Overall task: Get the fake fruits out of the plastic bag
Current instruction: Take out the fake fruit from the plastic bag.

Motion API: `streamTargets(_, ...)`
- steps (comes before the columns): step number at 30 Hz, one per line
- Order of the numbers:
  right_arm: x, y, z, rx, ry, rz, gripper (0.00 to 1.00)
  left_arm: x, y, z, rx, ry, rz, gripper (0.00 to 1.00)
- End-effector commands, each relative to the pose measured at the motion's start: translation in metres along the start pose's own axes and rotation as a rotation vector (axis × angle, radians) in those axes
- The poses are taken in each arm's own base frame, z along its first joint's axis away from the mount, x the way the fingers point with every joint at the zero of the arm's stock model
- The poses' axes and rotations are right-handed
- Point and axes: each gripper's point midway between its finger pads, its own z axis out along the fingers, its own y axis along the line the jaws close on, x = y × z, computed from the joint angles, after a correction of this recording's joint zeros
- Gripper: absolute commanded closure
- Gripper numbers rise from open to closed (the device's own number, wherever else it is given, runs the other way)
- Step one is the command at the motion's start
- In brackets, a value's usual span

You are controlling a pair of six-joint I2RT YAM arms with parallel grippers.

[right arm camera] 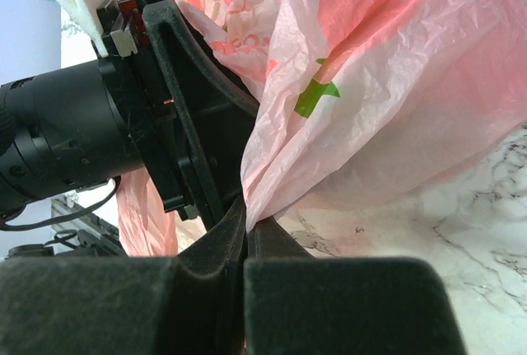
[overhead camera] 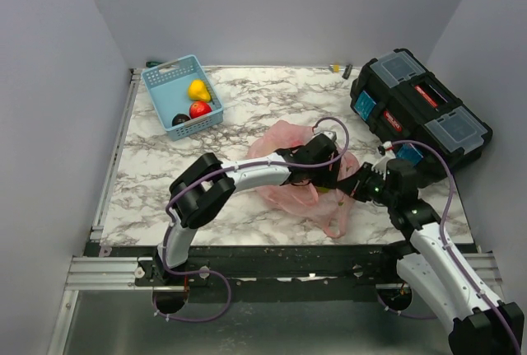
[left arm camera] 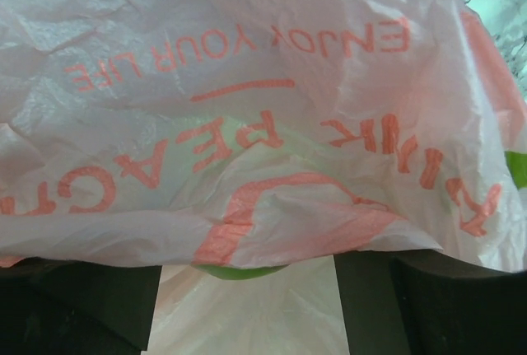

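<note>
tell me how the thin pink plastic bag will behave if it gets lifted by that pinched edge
Probably floppy: the thin crinkly pink plastic bag drapes in folds from the right tool, which is shut on its edge. It is likely light, since the film is see-through. A green shape, maybe a fruit, peeks out beneath it, so contents might shift inside.

Behind the film of the plastic bag, only a green sliver, kind of fruit untellable. Below the bag, left gripper fingers dark, blurred, cropped by the bottom edge.
</note>
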Motion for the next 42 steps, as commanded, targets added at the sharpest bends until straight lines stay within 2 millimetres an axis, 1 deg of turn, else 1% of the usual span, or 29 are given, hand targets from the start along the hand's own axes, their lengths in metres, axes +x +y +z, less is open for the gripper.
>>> streamTargets(1,0.009,-0.004,0.005,-0.014,0.020,0.003,0.99,0.002,0.011,-0.002,-0.012,0.009,0.033,0.42)
streamTargets(2,0.010,-0.006,0.007,-0.011,0.021,0.003,0.99,0.000,0.015,-0.005,-0.017,0.004,0.039,0.46)
streamTargets(5,0.011,-0.007,0.008,-0.008,0.027,-0.001,0.99,-0.006,0.026,-0.019,-0.046,-0.026,0.067,0.55)
streamTargets(10,0.009,-0.008,0.008,-0.005,0.014,-0.006,0.99,-0.011,0.031,-0.047,-0.050,-0.067,0.136,0.59)
streamTargets(15,0.008,-0.008,0.009,-0.005,0.013,-0.012,0.99,-0.013,0.024,-0.075,0.003,-0.110,0.159,0.61)
streamTargets(19,0.008,-0.007,0.008,-0.007,0.011,-0.014,0.99,-0.020,0.012,-0.097,0.065,-0.149,0.162,0.64)
streamTargets(21,0.008,-0.006,0.007,-0.014,0.005,-0.017,0.99,-0.023,0.001,-0.110,0.118,-0.161,0.170,0.67)
streamTargets(24,0.007,-0.005,0.006,-0.021,-0.005,-0.020,0.99,-0.029,-0.017,-0.131,0.198,-0.181,0.209,0.67)
streamTargets(27,0.007,-0.004,0.005,-0.023,-0.008,-0.022,0.99,-0.027,-0.043,-0.155,0.350,-0.180,0.280,0.67)
streamTargets(29,0.006,-0.004,0.005,-0.023,-0.008,-0.023,0.99,-0.021,-0.065,-0.174,0.484,-0.166,0.343,0.67)
streamTargets(32,0.006,-0.004,0.005,-0.025,-0.008,-0.023,0.99,-0.005,-0.097,-0.204,0.705,-0.092,0.425,0.67)
streamTargets(33,0.007,-0.004,0.005,-0.027,-0.008,-0.024,0.99,0.000,-0.104,-0.213,0.767,-0.062,0.439,0.67)
streamTargets(35,0.007,-0.003,0.005,-0.029,-0.008,-0.025,0.99,0.001,-0.114,-0.226,0.831,-0.056,0.453,0.67)
streamTargets(37,0.007,-0.003,0.005,-0.032,-0.005,-0.025,0.99,-0.010,-0.116,-0.239,0.830,-0.114,0.453,0.67)
streamTargets(38,0.008,-0.003,0.005,-0.035,-0.005,-0.025,0.99,-0.020,-0.112,-0.243,0.806,-0.151,0.437,0.67)
streamTargets(39,0.008,-0.002,0.004,-0.037,-0.005,-0.026,0.99,-0.035,-0.106,-0.248,0.759,-0.206,0.412,0.67)
streamTargets(40,0.008,-0.002,0.004,-0.038,-0.006,-0.027,0.99,-0.049,-0.096,-0.253,0.695,-0.252,0.376,0.67)
streamTargets(41,0.007,-0.001,0.004,-0.041,-0.008,-0.028,0.99,-0.070,-0.078,-0.253,0.581,-0.321,0.320,0.69)
streamTargets(42,0.007,-0.001,0.004,-0.042,-0.009,-0.029,0.99,-0.088,-0.055,-0.257,0.466,-0.382,0.254,0.71)
